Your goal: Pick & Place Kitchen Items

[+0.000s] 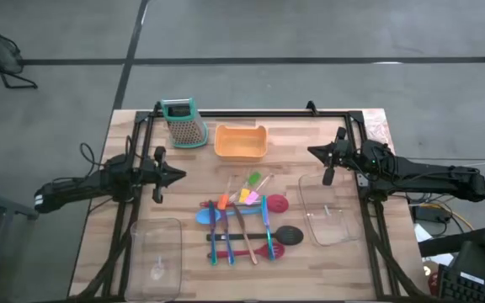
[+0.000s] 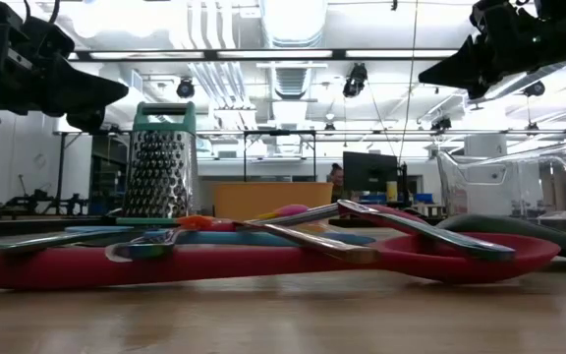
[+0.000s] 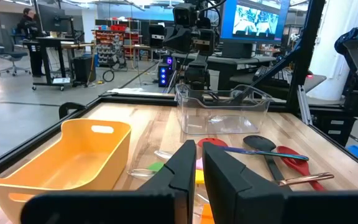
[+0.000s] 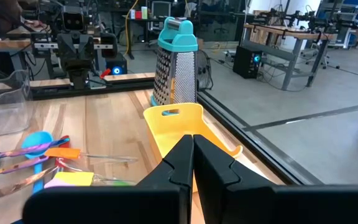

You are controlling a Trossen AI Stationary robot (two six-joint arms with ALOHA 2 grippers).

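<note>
The kitchen items lie in a loose heap (image 1: pixel 242 225) on the wooden table's middle, toward its near edge. They are red, blue and black long-handled spoons, thin shiny cutlery laid across them, and small orange, green, pink and yellow pieces (image 1: pixel 247 190) at the far side. In the low view a red spoon (image 2: pixel 263 264) lies flat in front. My left gripper (image 1: pixel 178 175) hangs shut above the table's left part, pointing level toward the heap (image 3: pixel 200 149). My right gripper (image 1: pixel 312 152) hangs shut at the right (image 4: pixel 192 140). Neither holds anything.
A teal-topped metal box grater (image 1: pixel 184 123) stands upright at the far left, with an orange tray (image 1: pixel 241 141) beside it. One clear bin (image 1: pixel 327 210) sits on the right and another (image 1: pixel 155 257) at the near left. A black frame (image 1: pixel 251 113) rims the table.
</note>
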